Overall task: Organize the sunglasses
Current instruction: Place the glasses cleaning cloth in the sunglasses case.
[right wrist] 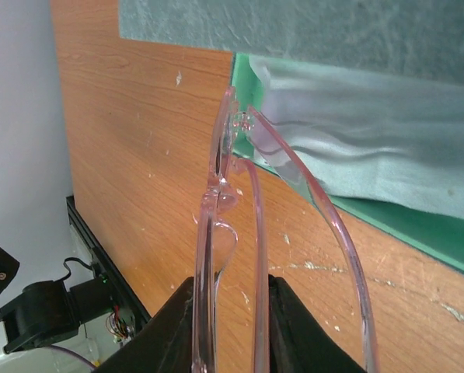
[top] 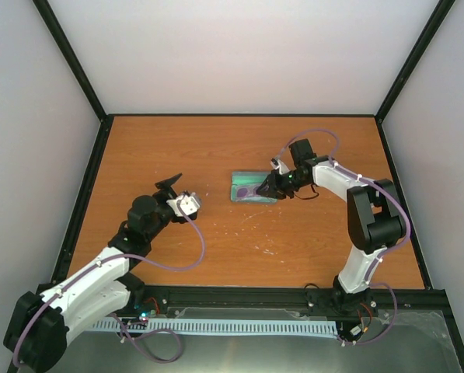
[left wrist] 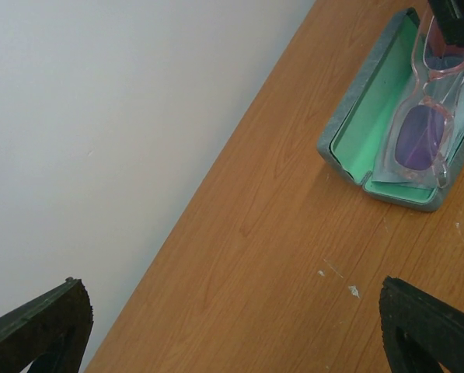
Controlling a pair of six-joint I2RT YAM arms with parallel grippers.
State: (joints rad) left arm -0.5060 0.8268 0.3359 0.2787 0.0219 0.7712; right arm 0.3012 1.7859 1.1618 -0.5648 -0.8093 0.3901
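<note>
1. Right pincer [top: 269, 185]: I read it as closed most of the way on the sunglasses [top: 256, 187]. In the right wrist view the two black fingers [right wrist: 177, 330] press on the clear pink frame from either side, with the frame standing edge-on between them. The grip is on one end of the sunglasses; the rest reaches forward from the pincer.

2. Sunglasses position: they sit at the open case [top: 243, 186], near the middle of the surface [top: 239, 249] and slightly to its right. In the left wrist view they lie lengthways along one half of the case [left wrist: 348, 116], with both purple lenses facing the camera and the far end under the right pincer [left wrist: 449, 19]. I cannot tell whether the frame rests on the case or hangs just above it.

3. Case: it lies opened flat, grey on the outside and green on the inside. A pale cloth [right wrist: 356, 148] lies rumpled on the green lining, just beside the sunglasses' hinge.

4. Left pincer [top: 172, 184]: it is spread fully wide and holds nothing. It hangs over bare wood left of the case, well apart from it. In its own view only the two dark fingers [left wrist: 37, 330] show, at the lower corners.
</note>
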